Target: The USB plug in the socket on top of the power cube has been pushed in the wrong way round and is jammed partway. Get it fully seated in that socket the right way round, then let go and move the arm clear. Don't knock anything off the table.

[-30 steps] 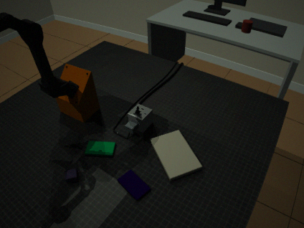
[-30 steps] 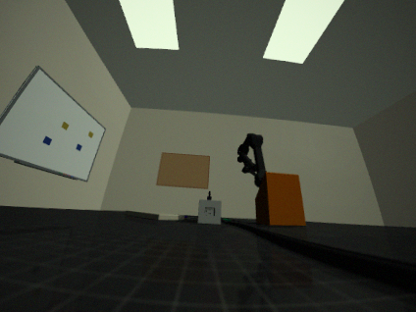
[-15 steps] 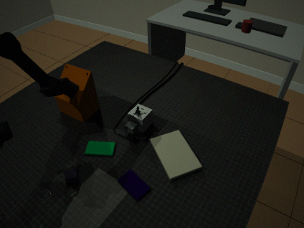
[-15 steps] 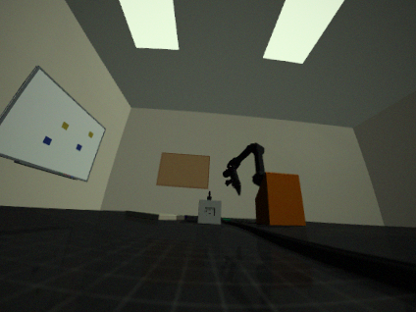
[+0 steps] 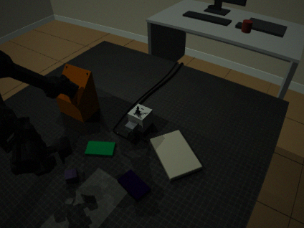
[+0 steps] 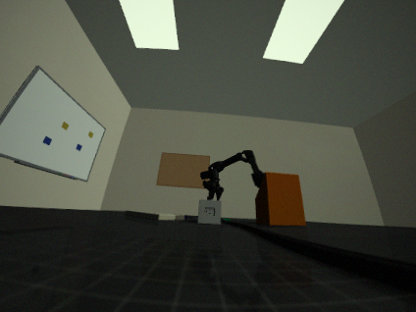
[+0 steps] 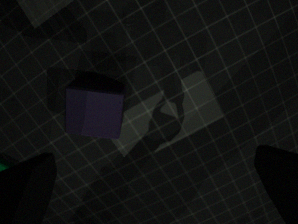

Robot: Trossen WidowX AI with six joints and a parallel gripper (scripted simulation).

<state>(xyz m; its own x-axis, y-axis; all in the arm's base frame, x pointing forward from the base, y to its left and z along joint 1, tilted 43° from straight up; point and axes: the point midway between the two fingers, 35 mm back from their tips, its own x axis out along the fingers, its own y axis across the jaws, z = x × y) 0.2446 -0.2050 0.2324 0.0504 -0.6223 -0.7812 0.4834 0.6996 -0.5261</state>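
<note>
Two bare fingertips spread wide near a small purple block (image 7: 94,113) (image 5: 71,176), apparently readying for a grasp, while the jammed plug (image 5: 138,110) stands atop the white power cube (image 5: 145,121) (image 6: 209,219)

From the top, the white power cube (image 5: 145,120) (image 6: 209,218) is flanked by an orange wedge-shaped block (image 5: 87,104) (image 6: 286,201), left, and a cream rectangular slab (image 5: 176,155) (image 6: 147,215), right.

Looks like an office: behind the mat below the fingers, a desk (image 5: 229,30) is seen, topped with keyboards and a monitor stand (image 5: 217,10).
</note>
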